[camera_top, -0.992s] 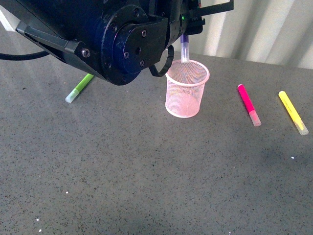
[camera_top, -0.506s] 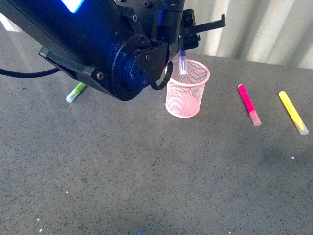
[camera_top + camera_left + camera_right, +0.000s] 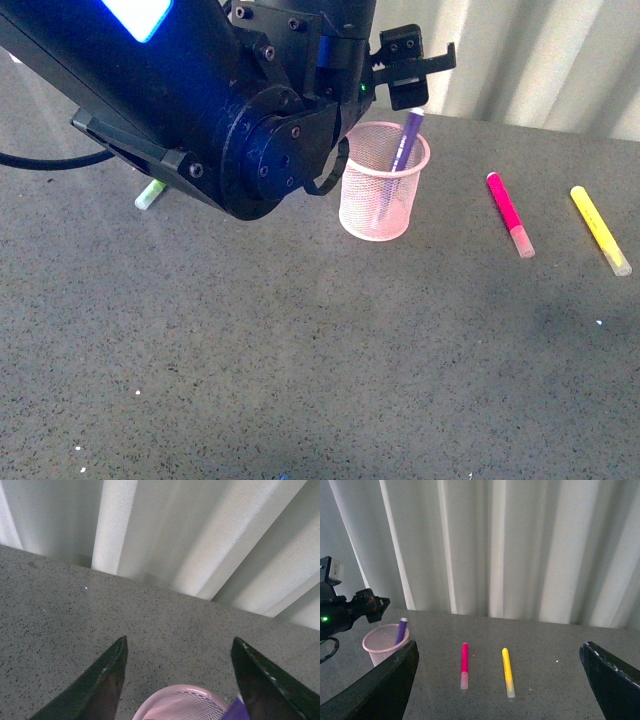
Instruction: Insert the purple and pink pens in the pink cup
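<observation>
Mesh of the pink cup is shown whole only from the front; just its rim is caught by the left wrist view. The purple pen is leaned inside it; the pink pen is laid flat on the table, well apart. Both the left gripper and the right gripper are spread, empty.

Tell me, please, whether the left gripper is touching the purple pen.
Apart. The right wrist view shows bare table between the left gripper and the purple pen leaning in the cup.
</observation>
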`<control>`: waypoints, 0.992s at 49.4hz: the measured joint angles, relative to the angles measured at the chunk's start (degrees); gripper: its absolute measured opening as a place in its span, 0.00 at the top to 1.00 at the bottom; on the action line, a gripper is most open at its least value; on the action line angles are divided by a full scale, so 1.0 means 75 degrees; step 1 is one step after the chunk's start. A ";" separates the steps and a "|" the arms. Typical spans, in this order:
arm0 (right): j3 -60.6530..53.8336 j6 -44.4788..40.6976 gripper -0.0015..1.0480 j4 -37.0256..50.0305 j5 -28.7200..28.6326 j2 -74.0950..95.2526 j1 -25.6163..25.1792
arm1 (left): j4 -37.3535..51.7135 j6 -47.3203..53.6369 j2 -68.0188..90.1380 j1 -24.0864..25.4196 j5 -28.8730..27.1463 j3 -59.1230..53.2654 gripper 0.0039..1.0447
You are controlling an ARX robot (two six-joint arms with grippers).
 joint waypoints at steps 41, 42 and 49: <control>0.0000 0.0003 0.07 0.0000 0.0000 0.0000 0.0000 | -0.1568 -0.0157 -0.7621 0.3529 0.4692 -0.5432 0.06; 0.0000 0.0000 0.07 0.0000 0.0000 0.0000 0.0000 | -0.1574 -0.0169 -0.7682 0.3622 0.4794 -0.5496 0.06; 0.0000 0.0000 0.07 0.0000 0.0000 0.0000 0.0000 | -0.0070 0.1542 -0.8530 0.4057 0.2250 -0.7155 0.29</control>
